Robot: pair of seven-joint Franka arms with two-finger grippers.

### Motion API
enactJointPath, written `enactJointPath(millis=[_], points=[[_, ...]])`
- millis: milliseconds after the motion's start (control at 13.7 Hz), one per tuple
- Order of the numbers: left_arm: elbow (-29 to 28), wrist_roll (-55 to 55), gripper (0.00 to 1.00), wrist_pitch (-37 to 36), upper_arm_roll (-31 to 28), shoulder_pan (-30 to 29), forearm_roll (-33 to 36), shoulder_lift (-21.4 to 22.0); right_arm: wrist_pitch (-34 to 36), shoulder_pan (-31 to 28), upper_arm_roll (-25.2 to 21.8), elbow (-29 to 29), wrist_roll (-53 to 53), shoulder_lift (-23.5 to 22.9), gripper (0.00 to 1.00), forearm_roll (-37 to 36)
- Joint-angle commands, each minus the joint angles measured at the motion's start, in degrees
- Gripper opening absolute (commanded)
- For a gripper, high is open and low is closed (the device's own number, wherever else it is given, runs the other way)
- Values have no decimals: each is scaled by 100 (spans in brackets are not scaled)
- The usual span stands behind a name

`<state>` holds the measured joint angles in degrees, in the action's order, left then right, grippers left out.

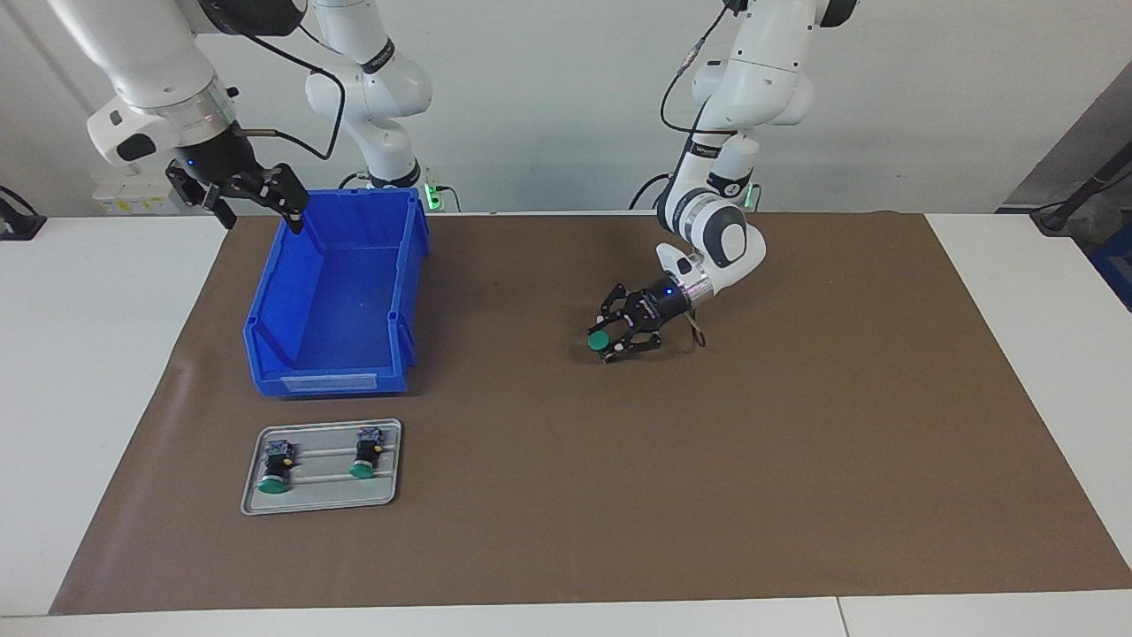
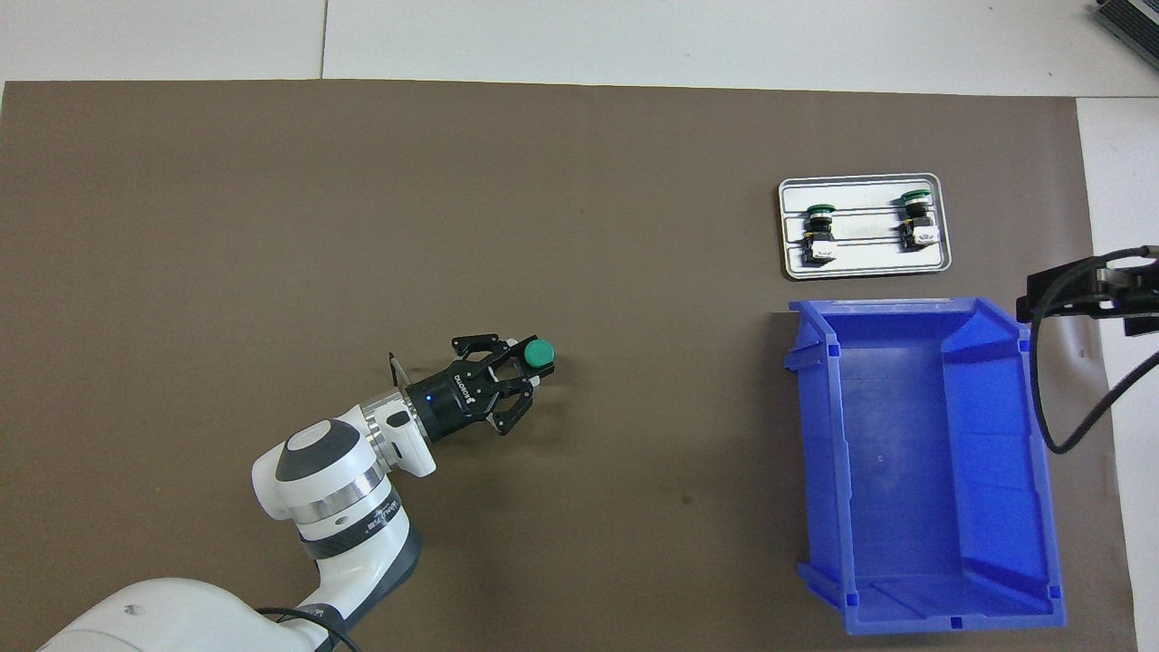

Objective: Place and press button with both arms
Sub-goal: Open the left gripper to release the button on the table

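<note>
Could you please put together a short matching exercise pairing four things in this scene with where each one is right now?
Things:
1. left pincer
2. right pincer
3. blue bin
4. metal tray

Places or states:
A. farther from the robots than the blue bin, with two buttons lying on it
B. low over the brown mat, shut on a green-capped button
C. raised and open, over the bin's rim nearest the tray
D. on the mat toward the right arm's end of the table, nothing in it

Pairs: 1-B, 2-C, 3-D, 4-A
</note>
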<state>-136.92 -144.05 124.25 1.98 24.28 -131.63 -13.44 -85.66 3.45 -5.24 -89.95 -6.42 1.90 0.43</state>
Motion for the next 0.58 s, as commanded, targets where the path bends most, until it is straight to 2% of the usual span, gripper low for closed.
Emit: enactJointPath(millis=[0, 73, 218, 291, 509], points=[[-195, -149, 43, -130, 12, -90, -99, 219, 23, -19, 15, -119, -62, 135, 100, 124], [-230, -149, 49, -69, 12, -81, -99, 219, 23, -19, 23, -119, -62, 135, 100, 124], [-344, -140, 50, -103, 4, -90, -91, 236, 23, -19, 23, -119, -62, 135, 100, 124], [-371, -132, 55, -138, 4, -99, -91, 245, 23, -19, 23, -119, -62, 135, 100, 124], [-388, -97, 61, -165, -5, -204, -47, 280, 23, -19, 23, -119, -62, 135, 100, 124]])
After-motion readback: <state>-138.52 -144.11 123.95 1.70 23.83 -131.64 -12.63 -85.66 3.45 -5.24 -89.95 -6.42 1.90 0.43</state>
